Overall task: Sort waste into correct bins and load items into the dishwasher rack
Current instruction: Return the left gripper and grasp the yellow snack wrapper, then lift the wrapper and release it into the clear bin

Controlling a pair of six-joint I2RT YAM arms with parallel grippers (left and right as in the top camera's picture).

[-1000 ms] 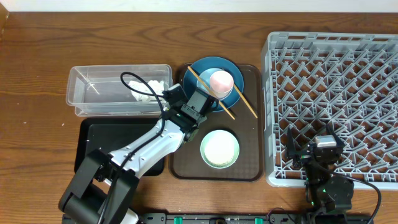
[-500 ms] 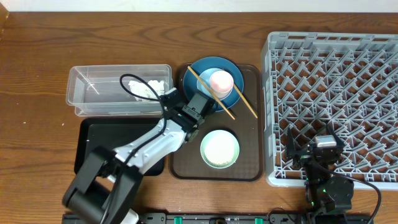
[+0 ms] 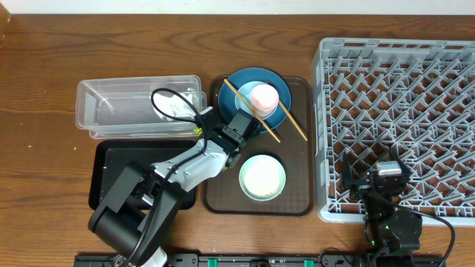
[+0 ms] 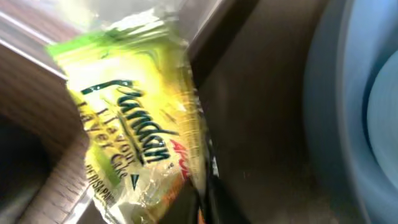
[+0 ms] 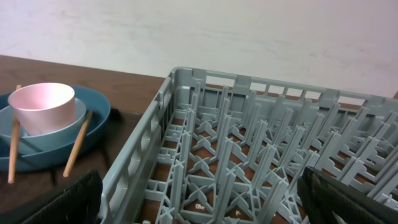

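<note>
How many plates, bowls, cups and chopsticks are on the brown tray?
Plates: 1, the blue plate
Bowls: 2, the mint bowl and the light-blue bowl
Cups: 1, the pink cup
Chopsticks: 2
Total: 6

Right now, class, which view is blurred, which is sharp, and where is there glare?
Left wrist: blurred, snack wrapper close up, glare on its film. Overhead: sharp, evenly lit. Right wrist: rack crisp, own fingers dark and soft.
</note>
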